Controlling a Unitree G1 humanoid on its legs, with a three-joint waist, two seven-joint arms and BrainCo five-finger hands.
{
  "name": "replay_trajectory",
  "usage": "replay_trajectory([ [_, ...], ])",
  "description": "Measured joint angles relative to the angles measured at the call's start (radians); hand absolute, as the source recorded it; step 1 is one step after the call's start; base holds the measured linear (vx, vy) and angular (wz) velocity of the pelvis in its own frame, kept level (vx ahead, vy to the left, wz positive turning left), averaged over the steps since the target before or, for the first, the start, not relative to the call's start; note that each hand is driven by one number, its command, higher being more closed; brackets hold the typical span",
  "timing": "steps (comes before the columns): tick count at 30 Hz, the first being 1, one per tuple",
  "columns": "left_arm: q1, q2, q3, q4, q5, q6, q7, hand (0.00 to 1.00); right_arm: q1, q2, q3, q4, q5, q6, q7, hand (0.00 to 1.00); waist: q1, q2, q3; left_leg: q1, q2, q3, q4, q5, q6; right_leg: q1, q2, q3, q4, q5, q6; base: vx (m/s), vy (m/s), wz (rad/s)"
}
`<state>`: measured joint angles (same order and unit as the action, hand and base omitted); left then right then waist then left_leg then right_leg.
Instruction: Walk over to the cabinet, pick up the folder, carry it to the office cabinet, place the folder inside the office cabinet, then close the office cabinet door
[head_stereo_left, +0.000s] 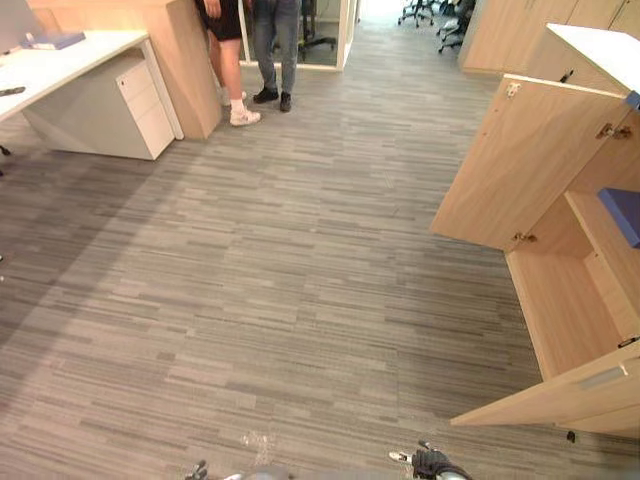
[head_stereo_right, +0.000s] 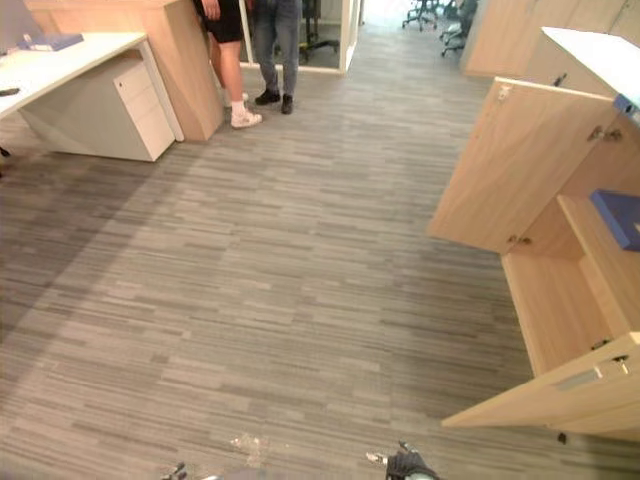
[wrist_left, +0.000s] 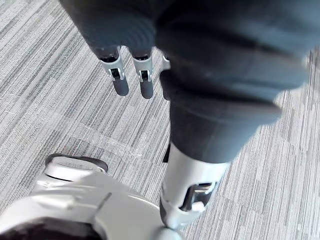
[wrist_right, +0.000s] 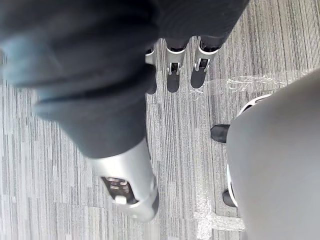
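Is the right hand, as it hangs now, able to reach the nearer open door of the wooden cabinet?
Probably not yet. The right hand hangs open at the robot's side, while the nearer door stands apart to its right. Nothing lies between them, so a step closer should do.

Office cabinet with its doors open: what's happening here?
The robot stands on the carpet, apart from the office cabinet on its right. Both doors stand open, and a blue folder lies on the shelf inside. The left hand and right hand hang over the carpet with straight fingers, holding nothing. The doors are not yet closed.
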<state>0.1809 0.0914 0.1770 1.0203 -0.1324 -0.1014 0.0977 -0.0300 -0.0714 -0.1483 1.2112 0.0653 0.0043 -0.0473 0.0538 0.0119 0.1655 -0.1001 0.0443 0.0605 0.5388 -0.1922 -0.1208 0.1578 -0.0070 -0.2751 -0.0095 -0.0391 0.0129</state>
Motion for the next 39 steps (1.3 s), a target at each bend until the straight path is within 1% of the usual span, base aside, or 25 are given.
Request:
replay_trajectory([
  [2,-0.001,-0.007,0.005,-0.014,0.000,-0.001,0.004,0.00,0.000,-0.008,0.020,0.001,0.013,-0.001,-0.003,0.00,0.010,0.006,0.012,-0.092,0.029,0.013,0.172,0.013,-0.021,0.007,0.011,0.003,0.001,-0.010,-0.015,-0.07,0.014,0.04],
  [4,0.000,-0.007,0.008,-0.014,0.002,-0.002,0.011,0.00,-0.003,-0.008,0.019,-0.001,0.020,-0.001,-0.010,0.00,0.016,0.006,0.020,-0.133,0.060,0.043,0.219,-0.024,0.018,0.008,0.005,0.009,0.009,-0.015,-0.016,0.00,0.051,0.01],
  [5,0.001,-0.007,0.011,-0.011,0.004,-0.001,0.021,0.00,-0.009,-0.009,0.016,0.000,0.023,-0.001,-0.016,0.00,0.015,0.002,0.023,-0.147,0.086,0.048,0.172,-0.055,0.035,0.012,-0.003,0.012,0.012,-0.017,-0.013,0.08,0.150,0.00],
  [7,0.001,-0.007,0.020,-0.009,0.006,0.003,0.026,0.00,-0.017,-0.008,0.012,0.002,0.029,0.004,-0.023,0.00,0.016,-0.003,0.035,-0.145,0.102,0.033,-0.015,-0.045,0.037,0.007,-0.039,0.023,0.021,-0.025,0.001,0.11,0.219,-0.07],
  [9,0.005,-0.011,0.031,-0.008,0.006,0.008,0.029,0.00,-0.017,-0.007,-0.004,0.002,0.030,0.005,-0.025,0.00,0.016,-0.005,0.036,-0.138,0.104,0.000,-0.255,0.053,0.017,0.001,-0.091,0.037,0.022,-0.036,0.028,0.13,0.268,-0.16],
  [10,0.013,-0.021,0.036,-0.008,0.005,0.008,0.030,0.00,-0.015,-0.006,-0.014,0.002,0.031,0.006,-0.029,0.00,0.017,-0.001,0.032,-0.120,0.108,0.005,-0.332,0.122,-0.017,0.001,-0.122,0.054,0.017,-0.045,0.055,0.18,0.356,-0.20],
  [11,0.018,-0.022,0.042,-0.006,0.005,0.009,0.030,0.00,-0.017,-0.006,-0.026,0.002,0.030,0.006,-0.033,0.00,0.013,0.008,0.027,-0.118,0.093,0.045,-0.328,0.187,-0.008,0.006,-0.153,0.065,0.014,-0.058,0.079,0.21,0.387,-0.26],
  [12,0.017,-0.021,0.049,-0.008,0.005,0.008,0.030,0.00,-0.017,-0.003,-0.040,0.007,0.030,0.007,-0.034,0.00,0.017,-0.003,0.030,-0.120,0.078,0.056,-0.313,0.189,-0.001,0.006,-0.174,0.060,0.016,-0.064,0.088,0.27,0.382,-0.30],
  [14,0.022,-0.003,0.071,-0.006,0.004,0.010,0.031,0.00,-0.023,0.028,-0.093,0.022,0.027,0.012,-0.031,0.00,0.017,-0.049,0.006,-0.124,0.005,0.072,-0.256,0.147,0.063,0.007,-0.248,0.060,0.035,-0.024,0.116,0.32,0.337,-0.34],
  [15,0.024,-0.001,0.071,-0.006,0.004,0.010,0.031,0.00,-0.021,0.032,-0.095,0.025,0.025,0.014,-0.029,0.00,0.023,-0.054,-0.002,-0.103,-0.008,0.089,-0.255,0.127,0.079,0.010,-0.268,0.063,0.046,-0.005,0.127,0.33,0.269,-0.47],
  [17,0.028,-0.002,0.071,-0.002,0.005,0.009,0.031,0.00,-0.026,0.033,-0.098,0.026,0.003,0.015,-0.019,0.00,0.030,-0.051,-0.007,-0.023,-0.026,0.133,-0.295,0.110,0.095,-0.022,-0.304,0.068,0.154,0.007,0.119,0.38,0.321,-0.79],
  [18,0.037,0.000,0.064,0.011,0.010,0.011,0.029,0.00,-0.020,0.031,-0.105,0.020,-0.012,0.016,-0.008,0.00,0.024,-0.045,-0.038,0.052,-0.052,0.167,-0.346,0.098,0.117,-0.111,-0.357,0.066,0.365,0.012,0.109,0.42,0.400,-0.69],
  [19,0.035,0.006,0.042,0.008,0.015,0.010,0.026,0.00,-0.014,0.015,-0.107,-0.011,-0.023,0.009,-0.008,0.00,0.003,-0.036,-0.040,0.109,-0.074,0.178,-0.373,0.098,0.148,-0.184,-0.432,-0.003,0.585,0.034,0.039,0.36,0.334,-0.39],
  [20,0.031,0.009,0.037,0.008,0.017,0.009,0.025,0.00,-0.015,0.008,-0.107,-0.024,-0.027,0.008,-0.009,0.00,-0.006,-0.035,-0.041,0.128,-0.081,0.178,-0.380,0.094,0.160,-0.215,-0.463,-0.047,0.694,0.035,0.004,0.29,0.226,0.08],
  [21,0.016,0.012,0.030,0.011,0.025,0.012,0.024,0.00,-0.019,0.002,-0.105,-0.031,-0.026,0.008,-0.009,0.00,-0.017,-0.034,-0.040,0.172,-0.086,0.175,-0.401,0.092,0.164,-0.255,-0.507,-0.140,0.859,0.018,-0.018,0.32,0.190,0.08],
  [22,0.007,0.013,0.024,0.010,0.035,0.012,0.024,0.00,-0.027,0.004,-0.100,-0.032,-0.026,0.007,-0.010,0.00,-0.015,-0.031,-0.038,0.214,-0.082,0.172,-0.422,0.092,0.164,-0.273,-0.514,-0.228,0.942,-0.021,-0.007,0.31,0.152,-0.01],
  [25,0.001,0.014,-0.014,0.008,0.046,0.012,0.025,0.00,-0.056,0.016,-0.089,-0.041,-0.027,0.006,-0.013,0.00,-0.014,-0.011,-0.024,0.288,-0.061,0.193,-0.458,0.091,0.162,-0.287,-0.463,-0.389,0.864,-0.128,0.008,0.22,0.006,-0.17],
  [27,-0.009,0.012,-0.031,0.008,0.046,0.012,0.025,0.00,-0.074,0.018,-0.085,-0.040,-0.027,0.006,-0.013,0.00,-0.013,-0.002,-0.015,0.317,-0.047,0.208,-0.480,0.088,0.157,-0.309,-0.426,-0.471,0.695,-0.129,0.009,0.20,-0.126,-0.20],
  [30,-0.031,0.018,-0.038,0.003,0.048,0.009,0.025,0.00,-0.094,0.026,-0.062,-0.029,-0.026,0.007,-0.013,0.00,-0.004,-0.017,0.009,0.354,-0.036,0.239,-0.526,0.060,0.109,-0.344,-0.351,-0.517,0.295,0.012,-0.003,0.18,-0.190,-0.22],
  [31,-0.036,0.017,-0.037,0.007,0.050,0.010,0.025,0.00,-0.092,0.024,-0.061,-0.022,-0.026,0.005,-0.012,0.00,-0.008,-0.026,0.008,0.370,-0.026,0.245,-0.531,0.045,0.082,-0.336,-0.323,-0.511,0.248,0.129,-0.034,0.21,-0.229,-0.30],
  [32,-0.036,0.008,-0.036,0.011,0.051,0.011,0.025,0.00,-0.094,0.017,-0.061,-0.017,-0.026,0.006,-0.012,0.00,-0.007,-0.012,0.008,0.377,-0.010,0.251,-0.533,0.035,0.072,-0.337,-0.299,-0.509,0.249,0.123,-0.061,0.32,-0.295,-0.58],
  [33,-0.035,-0.012,-0.033,0.012,0.062,0.012,0.023,0.00,-0.092,0.001,-0.069,-0.016,-0.024,0.010,-0.011,0.00,-0.009,0.026,0.001,0.380,0.044,0.271,-0.538,0.012,0.056,-0.347,-0.233,-0.492,0.261,0.076,-0.079,0.23,-0.193,-0.57],
  [36,-0.043,-0.027,-0.020,0.023,0.071,0.013,0.011,0.00,-0.069,-0.013,-0.108,-0.014,-0.024,0.014,-0.011,0.00,-0.019,0.052,-0.016,0.395,0.121,0.272,-0.519,-0.029,0.042,-0.341,-0.147,-0.497,0.286,0.004,-0.087,0.24,-0.211,-0.30],
  [38,-0.045,-0.024,0.006,0.031,0.069,0.014,0.004,0.00,-0.033,-0.009,-0.143,-0.009,-0.015,0.013,-0.012,0.00,-0.021,0.042,-0.027,0.376,0.182,0.258,-0.417,-0.055,0.050,-0.319,-0.099,-0.507,0.291,-0.046,-0.089,0.34,-0.328,-0.08],
  [39,-0.050,-0.010,0.029,0.031,0.062,0.015,0.003,0.00,-0.010,-0.003,-0.177,0.000,-0.004,0.013,-0.013,0.00,-0.023,0.017,-0.040,0.275,0.232,0.238,-0.178,-0.056,0.048,-0.284,-0.068,-0.506,0.252,-0.058,-0.090,0.31,-0.333,-0.05],
])
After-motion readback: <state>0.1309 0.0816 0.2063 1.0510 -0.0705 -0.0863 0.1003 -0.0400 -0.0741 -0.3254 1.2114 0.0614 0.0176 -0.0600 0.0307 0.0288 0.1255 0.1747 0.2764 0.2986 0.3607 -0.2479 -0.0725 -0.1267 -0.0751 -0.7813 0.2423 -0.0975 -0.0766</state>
